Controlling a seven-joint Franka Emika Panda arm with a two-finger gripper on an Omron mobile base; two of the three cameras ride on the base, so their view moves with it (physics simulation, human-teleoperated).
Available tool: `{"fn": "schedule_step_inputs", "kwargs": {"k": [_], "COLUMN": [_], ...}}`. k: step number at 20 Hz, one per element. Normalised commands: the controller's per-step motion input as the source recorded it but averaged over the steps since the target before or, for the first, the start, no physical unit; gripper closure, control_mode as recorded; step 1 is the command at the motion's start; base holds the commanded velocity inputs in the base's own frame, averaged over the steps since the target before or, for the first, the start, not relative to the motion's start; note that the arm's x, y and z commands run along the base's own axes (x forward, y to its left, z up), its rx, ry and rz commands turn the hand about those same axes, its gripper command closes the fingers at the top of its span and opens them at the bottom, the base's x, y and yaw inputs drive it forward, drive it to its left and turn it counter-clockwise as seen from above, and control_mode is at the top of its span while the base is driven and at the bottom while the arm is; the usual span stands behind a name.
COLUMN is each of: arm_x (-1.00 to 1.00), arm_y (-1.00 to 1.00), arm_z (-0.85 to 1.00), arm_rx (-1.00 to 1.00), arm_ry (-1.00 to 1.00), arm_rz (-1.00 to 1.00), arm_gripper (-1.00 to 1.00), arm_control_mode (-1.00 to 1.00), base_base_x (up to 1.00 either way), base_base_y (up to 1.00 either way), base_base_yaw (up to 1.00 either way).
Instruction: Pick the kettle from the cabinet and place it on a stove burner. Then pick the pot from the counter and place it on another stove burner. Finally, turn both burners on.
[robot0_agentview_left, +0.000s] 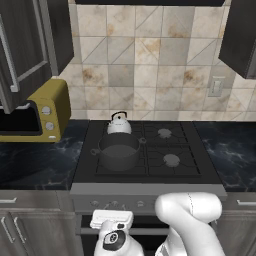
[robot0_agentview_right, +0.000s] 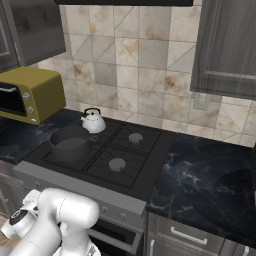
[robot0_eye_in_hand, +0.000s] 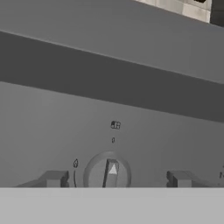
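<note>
While end effector (robot0_eye_in_hand: 114, 178) gapes open | knob (robot0_eye_in_hand: 107, 173) between fingers | pointer upright, slightly tilted

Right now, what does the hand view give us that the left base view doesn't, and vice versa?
Hand view alone: a close look at a round grey stove knob on the grey control panel, framed between the open hand.

Left base view alone: the small silver-white kettle on the rear left burner, the wide dark grey pot on the front left burner, the yellow toaster oven, the black marble-look counter.

Both: the stove's grey front control panel.
</note>
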Motion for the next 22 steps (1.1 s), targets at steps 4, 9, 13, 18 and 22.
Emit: {"fn": "schedule_step_inputs", "kwargs": {"k": [4, 9, 13, 18, 22], "arm_x": [0.01, 0.03, 0.0, 0.0, 0.0], "arm_y": [0.0, 0.0, 0.0, 0.0, 0.0], "arm_z": [0.0, 0.08, 0.11, 0.01, 0.0], "arm_rx": [0.0, -0.01, -0.04, -0.09, -0.06], "arm_ry": [-0.01, -0.05, -0.04, 0.0, 0.0], "arm_rz": [0.0, 0.0, 0.0, 0.0, 0.0], "arm_gripper": [1.0, 1.0, 1.0, 1.0, 1.0], "arm_control_mode": [-1.0, -1.0, -1.0, -1.0, -1.0], "base_base_x": [0.0, 0.0, 0.0, 0.0, 0.0], "base_base_y": [0.0, 0.0, 0.0, 0.0, 0.0], "base_base_yaw": [0.0, 0.0, 0.0, 0.0, 0.0]}}
